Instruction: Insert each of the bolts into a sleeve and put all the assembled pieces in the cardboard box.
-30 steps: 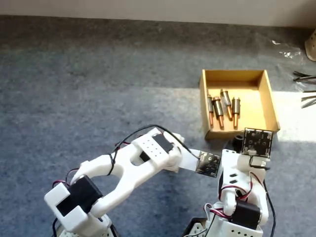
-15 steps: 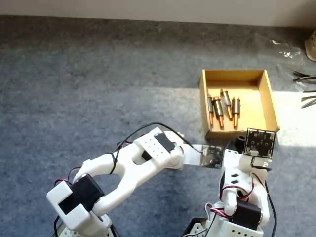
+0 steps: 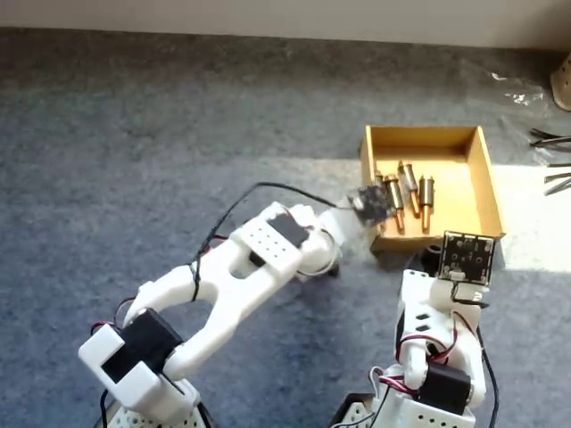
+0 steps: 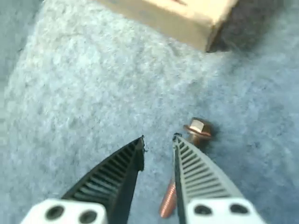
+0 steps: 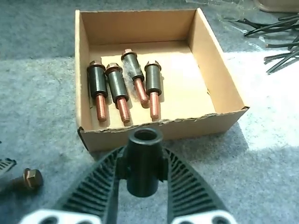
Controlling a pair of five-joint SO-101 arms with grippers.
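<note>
Left gripper (image 4: 158,142): fingers spread a little, gripping nothing, tips low over the carpet (image 3: 134,134). A loose bolt (image 4: 196,128) lies flat on the carpet just beside one finger, its shaft running under that finger.

In the high view this arm's wrist sits at the lower-left corner of the cardboard box (image 3: 426,134).

Right gripper (image 5: 145,156): pinches a black sleeve (image 5: 142,179) upright, bore facing up, just outside the box's near wall. High view: lower right, below the box.

Box, right of centre: four assembled pieces (image 5: 126,88) side by side along its left half.

Carpet runs from the box's left wall to the frame's left edge. Dark thin strips (image 3: 553,138) lie at the right edge.
</note>
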